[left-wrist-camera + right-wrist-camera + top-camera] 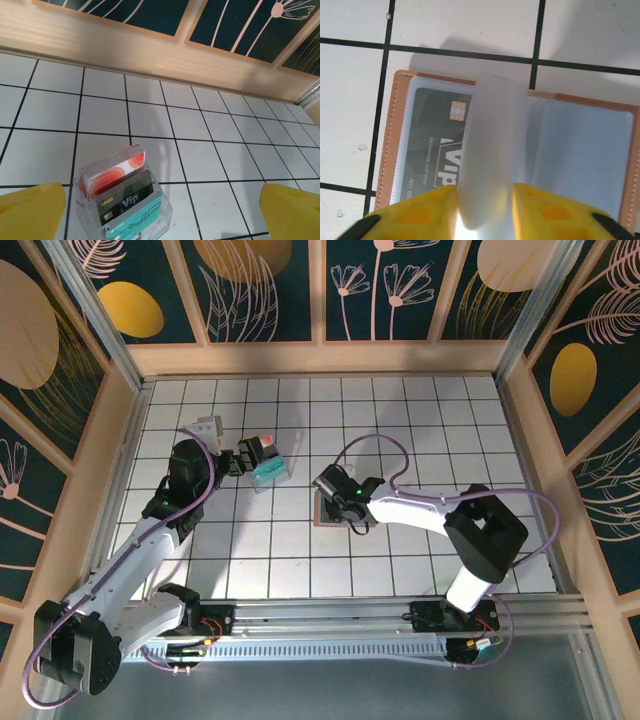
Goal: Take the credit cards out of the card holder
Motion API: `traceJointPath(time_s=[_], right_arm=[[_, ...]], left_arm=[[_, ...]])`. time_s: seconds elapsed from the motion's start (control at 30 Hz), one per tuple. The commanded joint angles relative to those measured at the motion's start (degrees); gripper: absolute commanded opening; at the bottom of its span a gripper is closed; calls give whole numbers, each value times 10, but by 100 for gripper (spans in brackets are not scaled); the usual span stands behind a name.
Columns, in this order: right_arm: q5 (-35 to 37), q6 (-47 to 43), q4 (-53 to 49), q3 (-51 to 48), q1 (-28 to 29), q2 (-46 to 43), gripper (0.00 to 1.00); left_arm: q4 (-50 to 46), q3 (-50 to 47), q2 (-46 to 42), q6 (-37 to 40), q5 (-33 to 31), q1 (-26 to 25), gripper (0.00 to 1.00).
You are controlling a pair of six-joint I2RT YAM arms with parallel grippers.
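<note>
1. The grey card (432, 145) in the card holder (387, 140) reads "Vip" in large white letters. A smaller line beside it begins "Membership card", and a gold chip (458, 110) sits near one end.
2. The card holder lies open and flat on the white tiled table (400, 420), near its middle, under the right gripper (345, 508). It has a tan stitched border and pale clear pockets. The grey card fills one pocket; the other pocket looks bare.
3. A clear leaf (490, 150) of the holder stands up curled. The right gripper (484, 200) has its yellow fingers drawn in against it from both sides.
4. A clear plastic box (165, 220) stands to the left, well apart from the holder.
5. It holds three upright cards:
   - a white card (112, 172) with red-orange circles
   - a dark card (125, 202) marked "LOGO" and "Vip"
   - a teal card (135, 220) whose script is unreadable
6. The left gripper (161, 210) has its jaws spread wide, high above the table, not touching the box.
</note>
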Motion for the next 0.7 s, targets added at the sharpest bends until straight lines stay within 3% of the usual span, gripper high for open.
traceJointPath(time_s=[0.0,0.37,0.67], right_arm=[[31,16,-23,-13,-9,-23,39],[23,28,-9,-64,-38,-45,39],[11,29,6,-112,-81,-95,38]], left_arm=[[-15,18,-12,16,-14,-4,99],[-31,22,-7,32,-52,-36,99],[-43,22,33,32,-159,-150,99]])
